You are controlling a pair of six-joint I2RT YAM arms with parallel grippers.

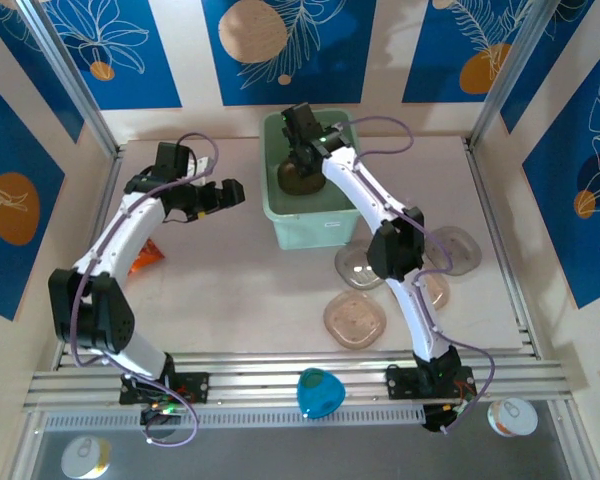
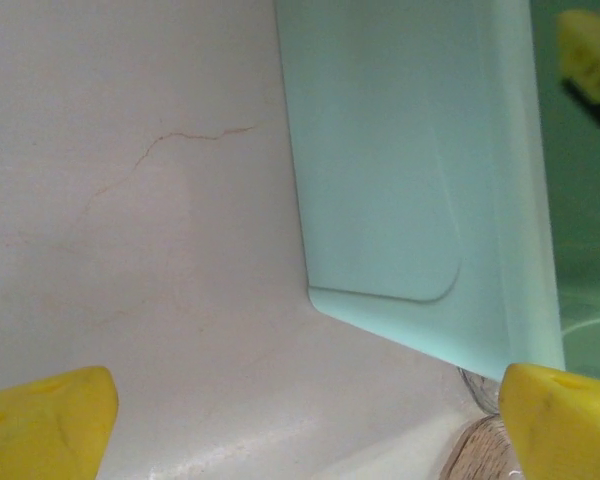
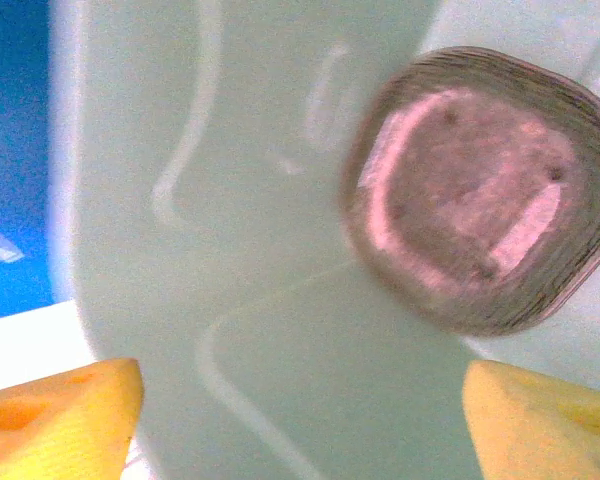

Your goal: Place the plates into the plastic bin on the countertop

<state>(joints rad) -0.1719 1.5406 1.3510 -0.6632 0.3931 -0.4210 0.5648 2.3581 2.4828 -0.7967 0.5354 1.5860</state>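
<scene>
The mint-green plastic bin (image 1: 315,228) stands at the back middle of the countertop (image 1: 240,290). My right gripper (image 1: 302,163) hangs inside the bin, open (image 3: 300,425), with nothing between its yellow fingertips (image 3: 60,420). A smoky pinkish-brown plate (image 3: 480,190) lies blurred on the bin floor below it, and shows dark in the bin (image 1: 296,183) from above. Several more plates lie right of and in front of the bin (image 1: 361,266) (image 1: 355,320) (image 1: 456,250). My left gripper (image 1: 225,195) is open just left of the bin, facing its outer wall (image 2: 410,180), empty (image 2: 300,430).
An orange packet (image 1: 145,255) lies by the left arm. A blue object (image 1: 318,392) sits on the front metal rails, with cans (image 1: 85,455) (image 1: 510,415) beyond the near edge. Metal rails border the countertop on both sides.
</scene>
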